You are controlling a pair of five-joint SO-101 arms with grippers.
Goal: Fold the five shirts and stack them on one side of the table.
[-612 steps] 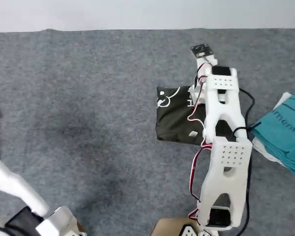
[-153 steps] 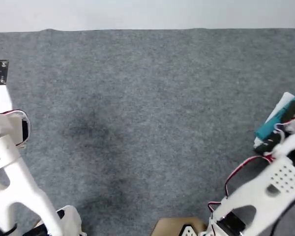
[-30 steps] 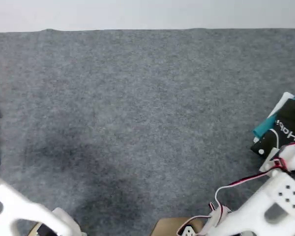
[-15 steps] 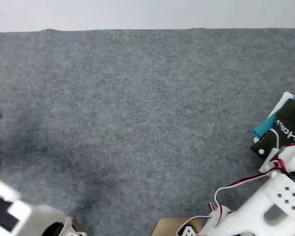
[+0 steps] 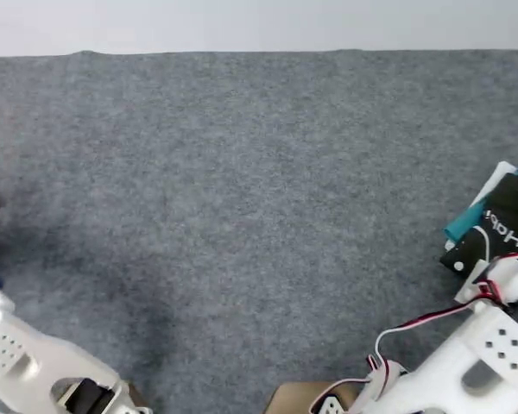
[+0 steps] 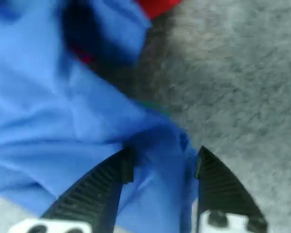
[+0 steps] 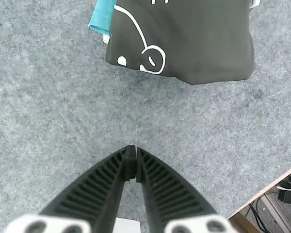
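I am on the fourth shirt, by my reckoning. At the right edge of the table [image 5: 259, 172] a stack lies folded, with the black shirt [image 7: 184, 39] on top, the teal shirt [image 7: 99, 17] peeking out beneath it and what looks like a white shirt [image 5: 499, 172] under both. That leaves two for me at the left edge, the blue shirt [image 6: 63, 121] and the red shirt [image 6: 157, 6], which lie rumpled and touching, the red one on the far side of the blue. My left gripper [image 6: 160, 158] is down over the blue shirt with its jaws apart, and a bunched fold of blue cloth sits between them, not yet pinched. My right gripper [image 7: 131, 151] hangs over bare table just near of the black shirt, its jaws pressed together on nothing. The step in hand, as I judge it, is picking up the blue shirt for folding. The next move calls for me to close my left jaws firmly on that fold and catch the blue cloth alone, so the red shirt is not dragged along. Then I must lift it and carry it right to the open middle of the table, where both arms can spread it flat.
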